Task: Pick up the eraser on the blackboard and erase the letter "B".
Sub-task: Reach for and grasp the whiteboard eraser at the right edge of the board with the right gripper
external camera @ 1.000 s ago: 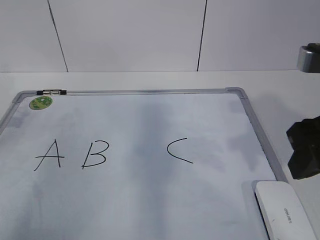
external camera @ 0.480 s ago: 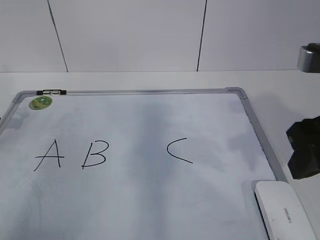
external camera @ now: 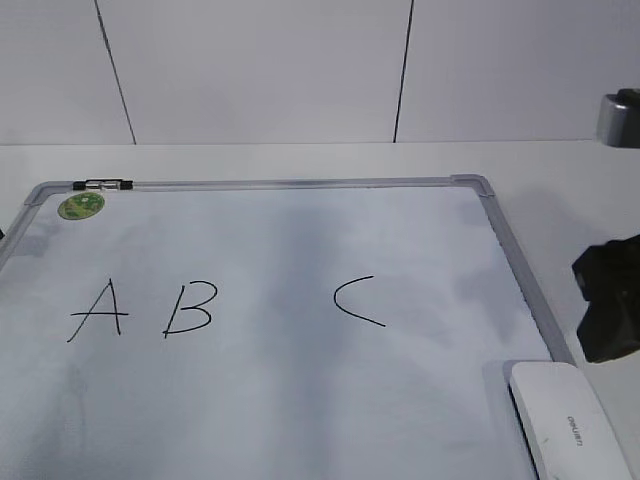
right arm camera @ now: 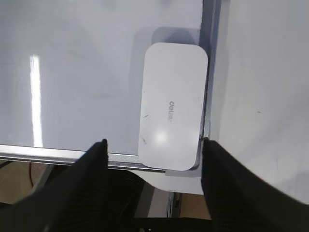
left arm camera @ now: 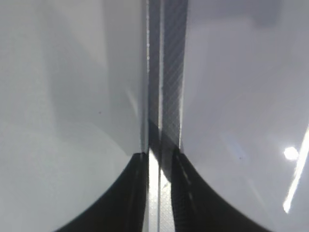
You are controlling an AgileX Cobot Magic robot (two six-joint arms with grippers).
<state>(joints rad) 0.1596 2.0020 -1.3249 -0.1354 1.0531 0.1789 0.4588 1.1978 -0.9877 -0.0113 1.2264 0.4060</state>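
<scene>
The blackboard (external camera: 300,400) is a white board in a grey frame, lying flat with a green sticker (external camera: 81,206) at its far left corner. The black letters A (external camera: 98,311), B (external camera: 191,308) and C (external camera: 358,300) are written on it. The white eraser (external camera: 565,420) lies at the board's near right corner; it also shows in the right wrist view (right arm camera: 173,113). My right gripper (right arm camera: 152,145) is open above the eraser's near end, with one finger on each side of it and no contact. My left gripper (left arm camera: 159,157) has its jaws close together over the board's frame (left arm camera: 166,72).
The white table (external camera: 560,190) extends beyond the board's right side. A white panelled wall (external camera: 260,70) stands behind. Part of my right gripper shows at the far right edge. The table's near edge and the floor below show in the right wrist view (right arm camera: 164,193).
</scene>
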